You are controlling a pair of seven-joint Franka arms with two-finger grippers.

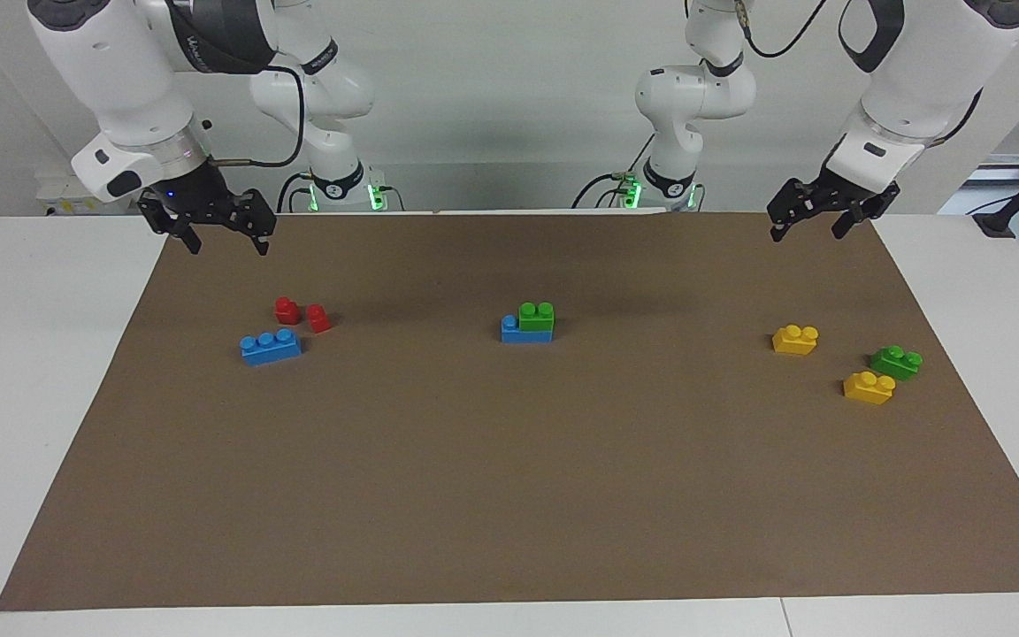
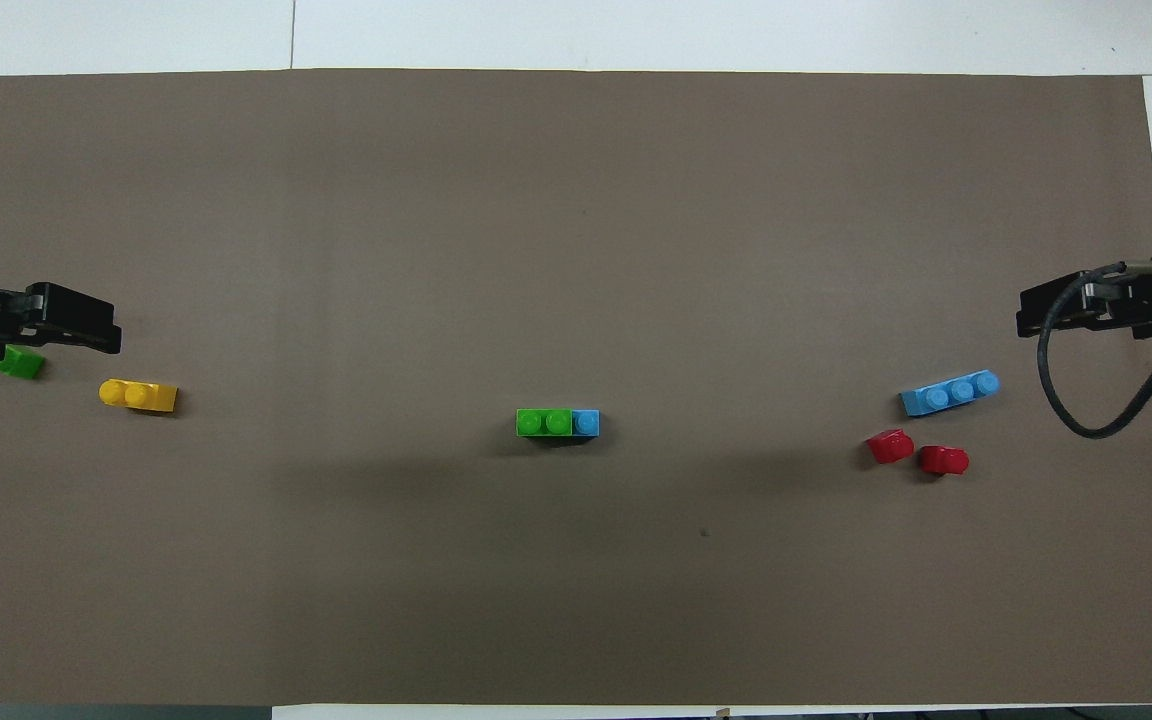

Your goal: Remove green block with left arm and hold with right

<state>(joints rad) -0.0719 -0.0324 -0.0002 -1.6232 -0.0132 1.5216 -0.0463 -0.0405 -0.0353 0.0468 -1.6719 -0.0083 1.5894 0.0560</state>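
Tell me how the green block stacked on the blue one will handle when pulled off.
The green block looks like rigid plastic, so it probably won't flex. Its studs suggest it grips the blue block beneath, which may lift along unless held. Flat-sided, it seems unlikely to roll.

No words or numbers can be read here. There is some tiny white writing on a dark band of the right arm (image 1: 209, 40), but the letters are too small to make out.
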